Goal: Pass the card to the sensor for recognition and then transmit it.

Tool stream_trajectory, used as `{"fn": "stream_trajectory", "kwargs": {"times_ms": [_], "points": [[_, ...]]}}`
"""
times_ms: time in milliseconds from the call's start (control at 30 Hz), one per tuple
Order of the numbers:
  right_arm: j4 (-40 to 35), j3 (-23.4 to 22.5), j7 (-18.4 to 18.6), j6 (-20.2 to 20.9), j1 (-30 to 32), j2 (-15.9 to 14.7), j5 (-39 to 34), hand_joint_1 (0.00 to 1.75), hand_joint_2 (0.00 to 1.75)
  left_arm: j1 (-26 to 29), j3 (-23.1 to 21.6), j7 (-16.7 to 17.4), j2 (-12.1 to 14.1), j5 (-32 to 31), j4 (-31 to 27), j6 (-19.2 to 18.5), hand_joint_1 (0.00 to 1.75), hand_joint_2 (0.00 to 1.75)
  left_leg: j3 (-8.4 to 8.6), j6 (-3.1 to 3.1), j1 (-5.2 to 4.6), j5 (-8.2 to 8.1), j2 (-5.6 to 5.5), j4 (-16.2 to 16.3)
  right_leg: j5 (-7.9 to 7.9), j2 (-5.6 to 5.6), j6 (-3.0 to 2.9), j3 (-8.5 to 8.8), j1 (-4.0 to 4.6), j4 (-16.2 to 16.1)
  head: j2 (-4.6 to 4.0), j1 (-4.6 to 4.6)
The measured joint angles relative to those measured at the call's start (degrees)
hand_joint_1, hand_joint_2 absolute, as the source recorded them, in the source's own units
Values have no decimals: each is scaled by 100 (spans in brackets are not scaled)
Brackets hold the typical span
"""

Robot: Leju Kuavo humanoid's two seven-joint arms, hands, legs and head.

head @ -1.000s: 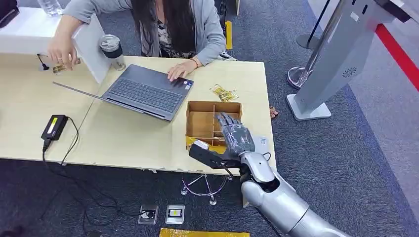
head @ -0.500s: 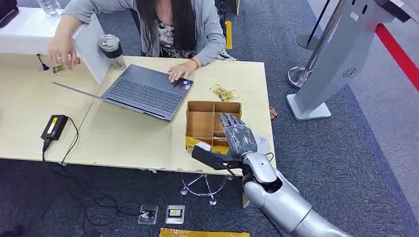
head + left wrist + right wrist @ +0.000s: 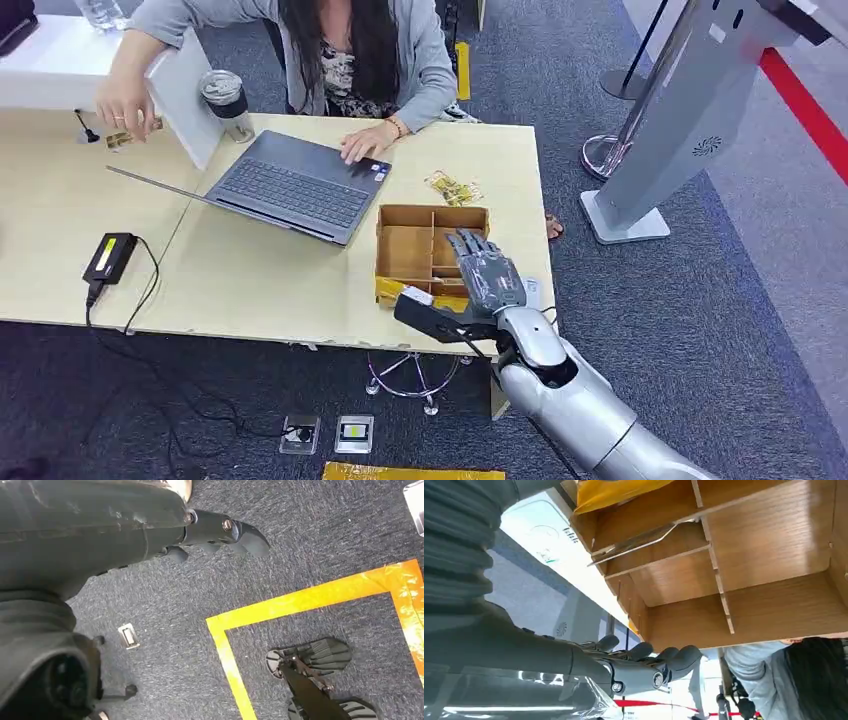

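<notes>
**Right hand drifts toward the table's edge, no card in its grasp**

You see the robot's right hand [image 3: 478, 285] over the near right corner of the wooden table [image 3: 250, 280], above the near compartments of a divided wooden box [image 3: 405, 250]. Its fingers are spread and extended, thumb held out to the side, and nothing sits between them. Compared with a second ago, the hand has slid slightly right and toward the robot, so it now covers less of the box. A yellow packet [image 3: 392, 290] lies against the box's near wall.

Where the card is, you cannot tell for sure. The right wrist view shows a thin flat piece [image 3: 639, 545] lying in one compartment, which may be it. The left hand [image 3: 220, 532] hangs over the carpet, fingers open, holding nothing. A person sits across the table at a laptop [image 3: 295, 185].

The pick-up looks not yet made, so the pass to the sensor remains ahead.
</notes>
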Motion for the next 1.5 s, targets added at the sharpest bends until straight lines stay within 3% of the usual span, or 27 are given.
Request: {"fn": "stream_trajectory", "kwargs": {"times_ms": [967, 1333, 1500], "points": [[0, 4, -63, 201, 1, -4, 35, 2, 175, 2, -2, 0, 0, 31, 0, -7, 0, 0, 0, 0, 0, 0, 0, 0, 0, 0, 0, 0, 0, 0, 0, 2], [15, 7, -2, 337, 0, -4, 129, 10, 175, -21, -6, 2, 0, -15, 0, -7, 0, 0, 0, 0, 0, 0, 0, 0, 0, 0, 0, 0, 0, 0, 0, 0], [20, 4, 4, 376, 0, -4, 160, 5, 175, -29, -7, 2, 0, -18, 0, -9, 0, 0, 0, 0, 0, 0, 0, 0, 0, 0, 0, 0, 0, 0, 0, 0]]}}
